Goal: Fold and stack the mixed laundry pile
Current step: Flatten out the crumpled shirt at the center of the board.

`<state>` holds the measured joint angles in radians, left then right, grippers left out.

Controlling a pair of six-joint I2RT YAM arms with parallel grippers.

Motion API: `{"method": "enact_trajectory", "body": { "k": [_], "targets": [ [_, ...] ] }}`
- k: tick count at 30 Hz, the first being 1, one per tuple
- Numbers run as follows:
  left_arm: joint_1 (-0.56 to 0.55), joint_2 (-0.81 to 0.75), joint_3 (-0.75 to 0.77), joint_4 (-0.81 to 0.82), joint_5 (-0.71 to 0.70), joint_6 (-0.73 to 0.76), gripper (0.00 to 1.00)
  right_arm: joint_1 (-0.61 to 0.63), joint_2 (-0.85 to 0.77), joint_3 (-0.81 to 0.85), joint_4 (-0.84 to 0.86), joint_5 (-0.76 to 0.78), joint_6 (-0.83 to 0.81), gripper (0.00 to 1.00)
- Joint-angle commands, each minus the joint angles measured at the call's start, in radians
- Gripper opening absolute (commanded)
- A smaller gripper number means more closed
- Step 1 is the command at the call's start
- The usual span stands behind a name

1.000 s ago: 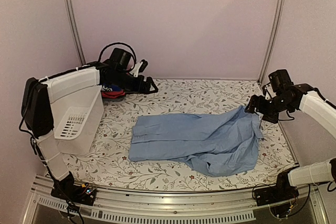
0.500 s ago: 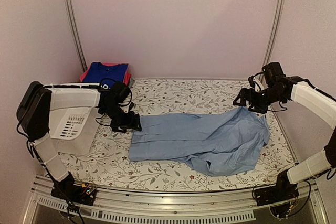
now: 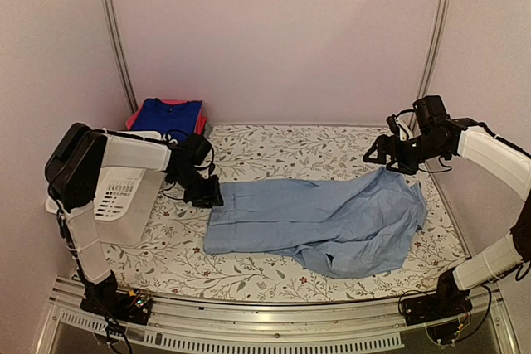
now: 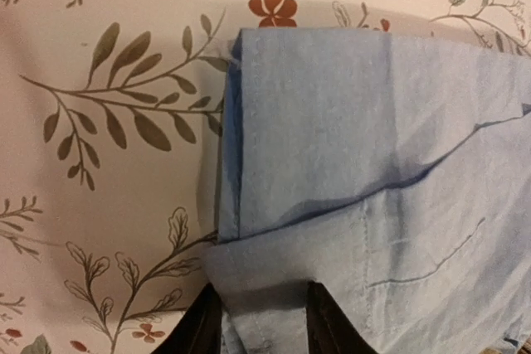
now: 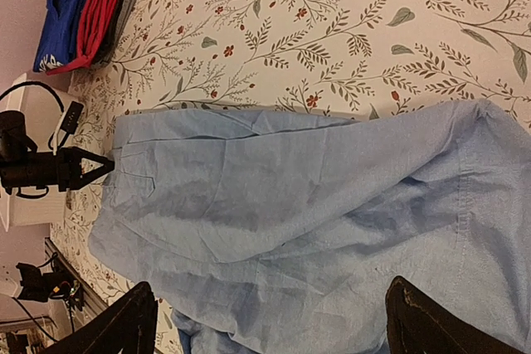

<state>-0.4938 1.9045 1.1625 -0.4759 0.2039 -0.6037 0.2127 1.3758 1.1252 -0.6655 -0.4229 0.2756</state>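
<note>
Atop blue item [image 5: 62, 18]: white print [image 5: 51, 62] (unreadable).

We see dim, soft, pinkish light from overhead in the top view, slightly grainy, darker toward the corners. The pale-blue shirt [image 3: 323, 217] casts only a thin shadow on the table [image 3: 274, 151]. Our left wrist picture is warm and mildly soft; the right wrist picture is crisper, with mottled shade across the cloth

Pale-blue shirt [image 3: 315, 217] doubled over, rumpled at right; folded stack [image 3: 170, 115] far-left
</note>
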Motion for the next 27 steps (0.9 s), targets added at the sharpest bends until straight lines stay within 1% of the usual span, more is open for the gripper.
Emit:
{"method": "enact_trajectory", "body": {
  "k": [1, 4, 10, 13, 18, 20, 21, 22, 24, 27],
  "targets": [
    [0.008, -0.007, 0.020, 0.015, -0.012, 0.016, 0.20, -0.005, 0.006, 0.031, 0.006, -0.012, -0.019, 0.95],
    [0.009, -0.039, 0.053, -0.017, -0.045, 0.040, 0.00, -0.006, 0.008, 0.028, 0.008, -0.016, -0.021, 0.95],
    [0.006, -0.128, 0.170, -0.115, -0.114, 0.109, 0.00, -0.005, 0.022, 0.033, 0.022, -0.038, -0.040, 0.95],
    [0.007, -0.193, 0.213, -0.116, -0.118, 0.147, 0.00, -0.005, 0.041, 0.043, 0.016, -0.025, -0.065, 0.95],
    [0.014, -0.296, 0.308, -0.076, -0.112, 0.221, 0.00, -0.005, 0.077, 0.066, -0.009, 0.065, -0.121, 0.96],
    [0.024, -0.306, 0.373, -0.070, -0.090, 0.242, 0.00, -0.005, 0.115, 0.081, -0.029, 0.133, -0.154, 0.96],
    [0.035, -0.290, 0.465, -0.065, -0.038, 0.276, 0.00, -0.005, 0.179, 0.116, -0.041, 0.222, -0.189, 0.96],
    [0.035, -0.278, 0.498, -0.066, -0.027, 0.288, 0.00, -0.005, 0.215, 0.130, -0.041, 0.262, -0.208, 0.96],
    [0.037, -0.244, 0.566, -0.058, 0.004, 0.322, 0.00, -0.005, 0.266, 0.163, -0.035, 0.293, -0.237, 0.96],
    [0.036, -0.204, 0.638, -0.054, 0.035, 0.403, 0.00, -0.004, 0.340, 0.215, -0.018, 0.305, -0.340, 0.96]
  ]
}}
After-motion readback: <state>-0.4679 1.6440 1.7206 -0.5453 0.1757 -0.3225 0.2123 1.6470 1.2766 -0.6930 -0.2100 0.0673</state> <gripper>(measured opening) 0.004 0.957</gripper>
